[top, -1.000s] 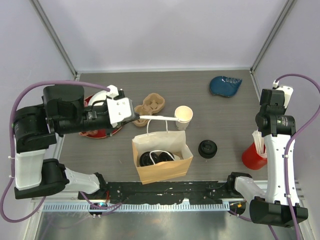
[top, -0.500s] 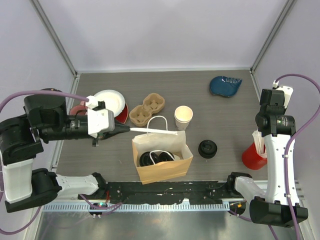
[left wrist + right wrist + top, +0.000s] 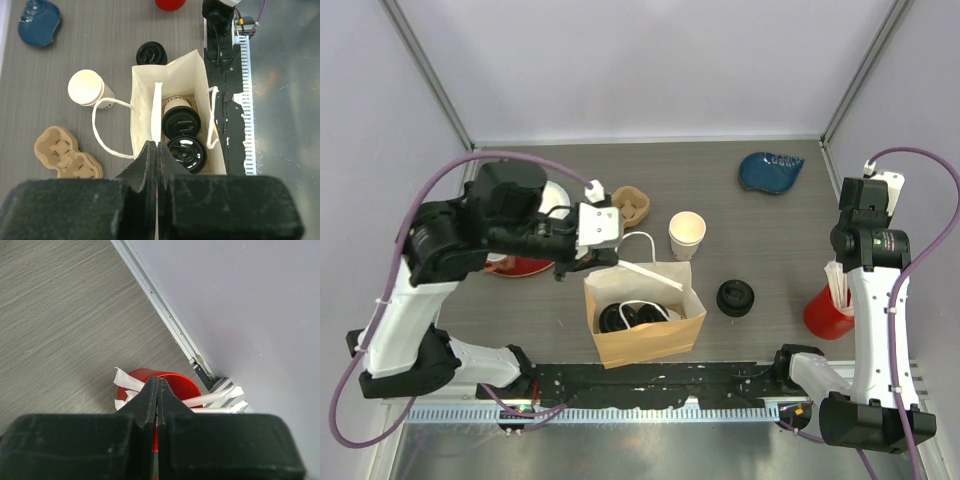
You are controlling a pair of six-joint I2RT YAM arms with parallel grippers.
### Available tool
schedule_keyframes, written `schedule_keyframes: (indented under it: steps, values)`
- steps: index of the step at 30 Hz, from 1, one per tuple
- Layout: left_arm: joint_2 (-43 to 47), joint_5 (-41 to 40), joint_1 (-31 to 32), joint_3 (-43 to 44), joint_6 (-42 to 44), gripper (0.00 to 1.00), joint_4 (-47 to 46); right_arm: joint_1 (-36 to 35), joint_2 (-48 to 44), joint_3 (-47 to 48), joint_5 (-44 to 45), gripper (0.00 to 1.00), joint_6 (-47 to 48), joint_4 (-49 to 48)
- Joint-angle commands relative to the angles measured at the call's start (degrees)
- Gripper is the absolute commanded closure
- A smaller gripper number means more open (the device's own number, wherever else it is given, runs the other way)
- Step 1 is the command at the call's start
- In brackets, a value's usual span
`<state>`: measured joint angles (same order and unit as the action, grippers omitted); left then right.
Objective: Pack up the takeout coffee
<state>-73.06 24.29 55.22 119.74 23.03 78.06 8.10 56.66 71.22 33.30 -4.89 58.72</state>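
Observation:
Two white paper cups with black sip lids (image 3: 617,318) (image 3: 642,314) stand inside the open brown paper bag (image 3: 645,345). The left wrist view shows both lids (image 3: 182,121) (image 3: 187,154) in the bag (image 3: 140,110). My left gripper (image 3: 603,258) (image 3: 157,146) is shut on a white paper-wrapped straw (image 3: 650,273) (image 3: 156,110). It hovers at the bag's back left edge, and the straw slants over the bag's mouth. My right gripper (image 3: 157,382) is shut and empty, high above the red cup of wrapped straws (image 3: 172,385) (image 3: 825,312).
An open white cup without a lid (image 3: 687,232) (image 3: 86,87) stands behind the bag. A loose black lid lies to its right. A cardboard cup carrier (image 3: 628,205), a blue dish (image 3: 772,170) and a red plate (image 3: 520,265) sit further back.
My left gripper pulled the straw left away from the open cup, then swung back right. The straw now slants over the bag's mouth. The right arm has not moved.

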Motion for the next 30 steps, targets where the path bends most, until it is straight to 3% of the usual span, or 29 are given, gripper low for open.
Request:
schedule_keyframes:
  steps: [1, 4, 5, 8, 11, 14, 30]
  values:
    - [-3.05, 0.41, -0.20, 0.32, 0.18, 1.00, 13.62, 0.25, -0.06, -0.03, 0.54, 0.99, 0.23, -2.12]
    - [-5.69, -1.52, -0.29, 0.84, 0.96, 0.96, 13.95, 0.25, -0.15, 0.23, 0.63, 0.99, 0.23, -2.03]
    - [-6.39, -2.40, -0.29, 1.19, 1.05, 0.75, 14.22, 0.25, -0.15, 0.23, 0.63, 0.99, 0.23, -2.03]
    - [-7.89, -2.32, -0.20, 3.12, 1.67, 0.37, 14.14, 0.25, -0.15, 0.15, 0.80, 0.99, 0.23, -2.12]
    - [-8.33, -1.53, -0.29, 5.67, 1.93, 0.24, 11.33, 0.25, -0.15, -0.03, 1.15, 0.99, -0.04, -2.03]
    - [-9.56, -1.00, -0.20, 7.78, 1.50, 0.19, 8.43, 0.25, -0.50, -0.29, 2.12, 0.99, -0.12, -2.03]
    - [-14.75, 1.11, -0.29, 15.17, -1.14, 0.18, 5.79, 2.18, -0.59, -6.08, 8.89, 0.99, -3.99, -6.51]
